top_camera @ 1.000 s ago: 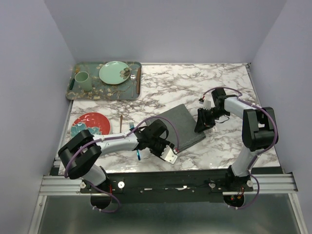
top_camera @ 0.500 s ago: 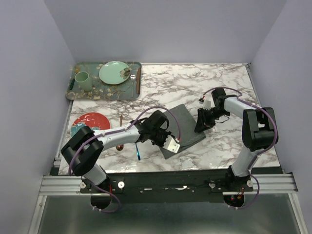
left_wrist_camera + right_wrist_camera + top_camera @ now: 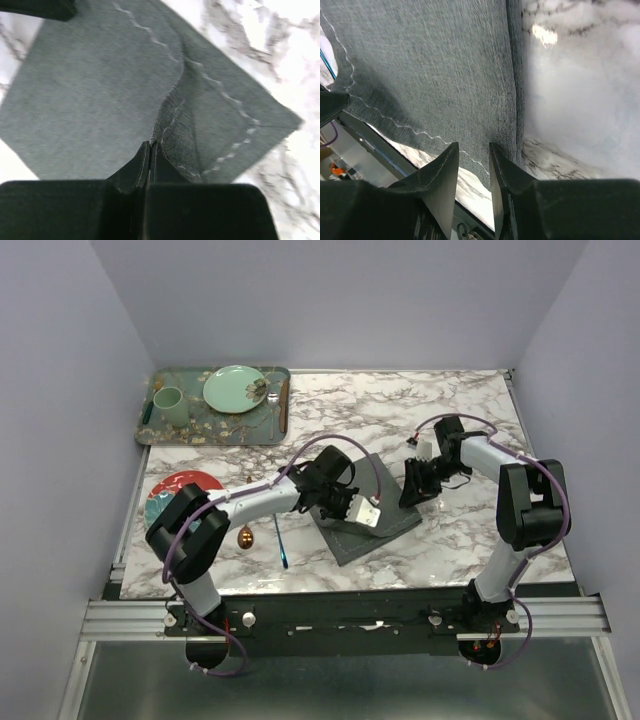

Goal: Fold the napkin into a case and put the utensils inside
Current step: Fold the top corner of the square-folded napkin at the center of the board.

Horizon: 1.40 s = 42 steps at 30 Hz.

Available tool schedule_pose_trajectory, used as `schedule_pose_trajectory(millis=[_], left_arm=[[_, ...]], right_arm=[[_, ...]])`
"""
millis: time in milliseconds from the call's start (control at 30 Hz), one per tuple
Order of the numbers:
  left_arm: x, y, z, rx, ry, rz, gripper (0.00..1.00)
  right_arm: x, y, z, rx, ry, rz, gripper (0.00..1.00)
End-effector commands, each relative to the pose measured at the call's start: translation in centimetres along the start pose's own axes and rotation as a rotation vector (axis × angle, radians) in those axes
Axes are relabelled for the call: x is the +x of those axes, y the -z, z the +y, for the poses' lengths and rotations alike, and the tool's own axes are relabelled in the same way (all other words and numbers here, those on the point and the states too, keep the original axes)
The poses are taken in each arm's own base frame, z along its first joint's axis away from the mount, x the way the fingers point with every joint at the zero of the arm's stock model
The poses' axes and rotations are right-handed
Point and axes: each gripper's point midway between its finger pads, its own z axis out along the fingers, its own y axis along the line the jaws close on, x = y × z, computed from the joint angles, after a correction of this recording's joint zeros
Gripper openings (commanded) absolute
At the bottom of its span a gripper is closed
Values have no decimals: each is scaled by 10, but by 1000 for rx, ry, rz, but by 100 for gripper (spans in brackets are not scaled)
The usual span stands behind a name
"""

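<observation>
Napkin (image 3: 398, 505) lies centre of the top view, set cornerwise. Left gripper (image 3: 151, 146) is right on its lower-left part, jaws closed, pinching a raised flap. Right gripper (image 3: 472, 150) sits at the upper-right edge, narrow gap, nothing clamped. The fold probably runs toward the upper right.

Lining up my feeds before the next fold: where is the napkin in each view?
Top external: the napkin lies at the centre of the table, between the two arms.
Left wrist: it fills most of the frame, with a raised fold at bottom centre.
Right wrist: it covers the upper left and centre.
Shared landmark: the marble table borders the cloth's edge in every view.
</observation>
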Motion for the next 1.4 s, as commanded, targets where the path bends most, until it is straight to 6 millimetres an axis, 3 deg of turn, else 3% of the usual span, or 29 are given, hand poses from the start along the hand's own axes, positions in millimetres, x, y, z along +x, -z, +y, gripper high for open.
schedule_pose_trajectory(millis=[0,33,100,233,500,733,1000,1367], left_arm=[[1,2,38,-56,37,15,0],[1,3,54,-77,39,21,0],[5,3,62,-57,52,32,0],[11,-3,96,-57,95,25,2],[28,-13,139,-113,106,28,8],[28,-24,154,-129,72,11,10],[33,-33,158,-128,48,6,11],[27,-41,172,-157,-6,-34,12]], right_arm=[[-26,22,11,9,103,-85,40],[-30,25,12,11,114,-98,41],[-40,31,15,16,142,-129,41],[-55,37,13,30,157,-162,41],[-55,33,6,8,110,-166,41],[-50,26,9,-33,87,-148,42],[-45,19,9,-66,62,-131,48],[-38,6,4,-79,21,-101,48]])
